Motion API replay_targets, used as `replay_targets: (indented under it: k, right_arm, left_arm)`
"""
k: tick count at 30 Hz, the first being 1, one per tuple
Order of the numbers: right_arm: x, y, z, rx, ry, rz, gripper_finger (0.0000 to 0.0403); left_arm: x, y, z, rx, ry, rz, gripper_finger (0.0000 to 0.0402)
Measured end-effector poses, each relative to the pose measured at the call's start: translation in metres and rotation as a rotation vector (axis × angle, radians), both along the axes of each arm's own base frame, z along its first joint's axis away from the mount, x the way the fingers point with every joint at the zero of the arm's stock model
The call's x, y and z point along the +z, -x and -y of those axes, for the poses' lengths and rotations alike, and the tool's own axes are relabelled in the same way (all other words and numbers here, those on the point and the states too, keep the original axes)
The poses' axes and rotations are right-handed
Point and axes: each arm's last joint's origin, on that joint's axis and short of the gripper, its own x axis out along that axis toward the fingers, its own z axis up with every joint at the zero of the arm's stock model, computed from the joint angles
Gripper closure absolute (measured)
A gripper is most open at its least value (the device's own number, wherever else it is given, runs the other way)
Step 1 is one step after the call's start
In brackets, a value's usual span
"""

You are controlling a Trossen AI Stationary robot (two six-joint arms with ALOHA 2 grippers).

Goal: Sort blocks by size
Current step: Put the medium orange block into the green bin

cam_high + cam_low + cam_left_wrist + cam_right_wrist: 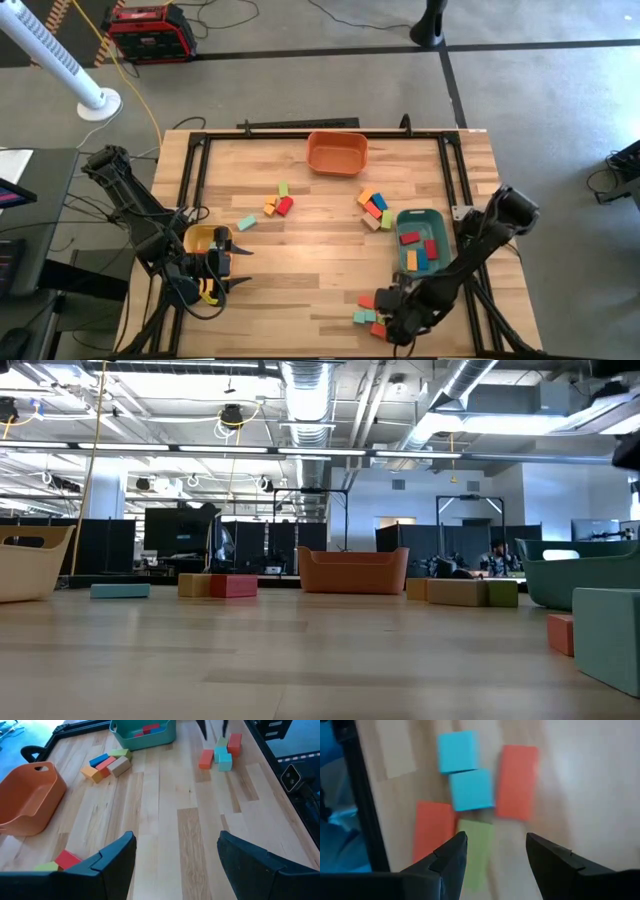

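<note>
Painted blocks lie in groups on the wooden table: a middle group point(278, 203), a lone teal block point(246, 223), a group point(373, 208) beside the teal tray point(436, 218), and a near-right group point(368, 310). More blocks point(418, 250) lie inside the teal tray. My right gripper point(495, 855) hangs open, pointing steeply down over the near-right group: two blue cubes point(465, 770), two orange bars point(517, 780) and a green block point(476, 850) lying flat under its fingers. My left gripper point(175, 855) waits open above the table near the yellow tray point(200, 238).
An orange tray point(337, 152) stands at the far middle of the table, also in the left wrist view point(27, 795). A black frame point(190, 170) runs along the table's edges. Bare wood lies between the block groups in the table's middle.
</note>
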Motion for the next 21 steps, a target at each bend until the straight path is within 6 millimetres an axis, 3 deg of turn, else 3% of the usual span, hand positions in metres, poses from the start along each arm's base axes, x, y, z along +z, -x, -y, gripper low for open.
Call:
replay_targets:
  k: [5, 9, 21]
  right_arm:
    - [-0.012, -0.010, -0.004, 0.016, -0.023, 0.019, 0.0172]
    - [-0.011, -0.021, -0.002, 0.033, -0.049, 0.071, 0.0172]
    - [-0.009, -0.052, 0.030, -0.006, -0.029, 0.123, 0.0172]
  left_arm:
    - [0.000, -0.002, -0.002, 0.014, 0.000, 0.001, 0.0134]
    - [0.000, -0.004, -0.004, 0.025, 0.000, 0.001, 0.0134]
    - [0.000, -0.005, -0.005, 0.036, -0.001, 0.001, 0.0134]
